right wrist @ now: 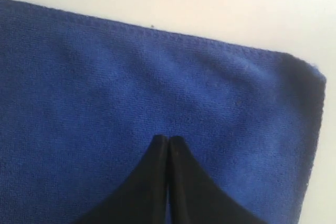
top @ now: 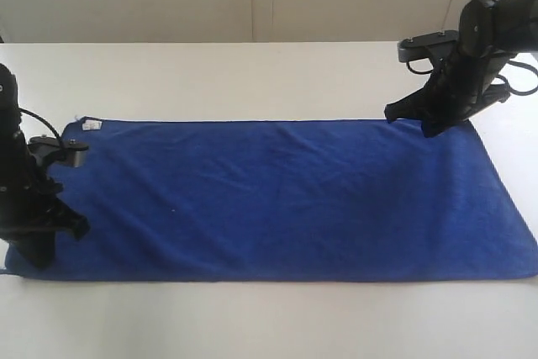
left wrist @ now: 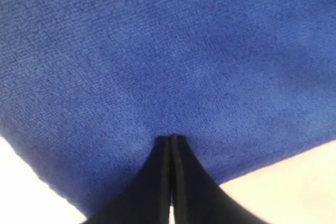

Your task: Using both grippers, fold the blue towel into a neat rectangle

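The blue towel (top: 277,195) is lying spread flat in a single layer on the white table (top: 252,73). Its long axis is running side to side across the exterior view, with its short edges facing the two arms. A small white label (top: 91,125) is sitting at one corner of the towel, and it is serving as the landmark here.

The left gripper (top: 38,256) is standing over the corner that shares the label's short edge, at the other end of that edge. The arm is leaning down onto the cloth there. In the left wrist view, the left gripper (left wrist: 171,139) is showing its fingers pressed together with only a thin seam between them. Its tips are resting over the towel (left wrist: 157,51) just inside the hem, and no cloth is bunching up between them.

The right gripper (top: 430,128) is standing at the far end of the long edge that starts at the label, well apart from it. In the right wrist view, the right gripper (right wrist: 168,140) is likewise holding its fingers closed against each other. Its tips are over flat towel (right wrist: 105,77) near the rounded corner, with bare table (right wrist: 210,3) lying beyond the hem.
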Robot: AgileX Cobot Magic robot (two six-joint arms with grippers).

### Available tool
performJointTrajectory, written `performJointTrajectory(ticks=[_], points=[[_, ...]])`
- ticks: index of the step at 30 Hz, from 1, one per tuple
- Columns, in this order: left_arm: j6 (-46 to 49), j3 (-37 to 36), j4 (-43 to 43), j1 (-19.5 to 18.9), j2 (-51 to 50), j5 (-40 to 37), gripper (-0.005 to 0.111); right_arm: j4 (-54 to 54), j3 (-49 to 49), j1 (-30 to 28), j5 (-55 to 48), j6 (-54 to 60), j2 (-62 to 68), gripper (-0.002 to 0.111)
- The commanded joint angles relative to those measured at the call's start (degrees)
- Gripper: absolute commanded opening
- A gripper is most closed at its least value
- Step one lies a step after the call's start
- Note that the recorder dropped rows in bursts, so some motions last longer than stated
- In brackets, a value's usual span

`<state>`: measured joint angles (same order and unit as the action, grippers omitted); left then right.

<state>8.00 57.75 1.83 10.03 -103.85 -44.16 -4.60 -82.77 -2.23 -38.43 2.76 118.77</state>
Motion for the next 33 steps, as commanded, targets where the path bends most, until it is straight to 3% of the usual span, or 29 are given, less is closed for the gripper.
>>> performJointTrajectory(ticks=[1, 18, 29, 33], points=[[-0.65, -0.46, -1.52, 0.37, -0.18, -3.71, 0.0, 0.07, 0.16, -0.13, 0.73, 0.53, -0.25, 0.0], [-0.75, 0.63, -1.83, 0.37, 1.25, -0.55, 0.0, 0.07, 0.16, -0.13, 1.13, -0.39, -1.68, 0.0], [-1.38, 1.99, -1.83, 0.37, 11.52, 2.47, 0.0, 0.07, 0.16, -0.13, -3.71, -1.66, -6.13, 0.0], [-5.37, 1.99, -1.83, -1.73, 14.67, 6.23, 0.0, 0.07, 0.16, -0.13, -6.68, -1.66, -7.08, 0.0]])
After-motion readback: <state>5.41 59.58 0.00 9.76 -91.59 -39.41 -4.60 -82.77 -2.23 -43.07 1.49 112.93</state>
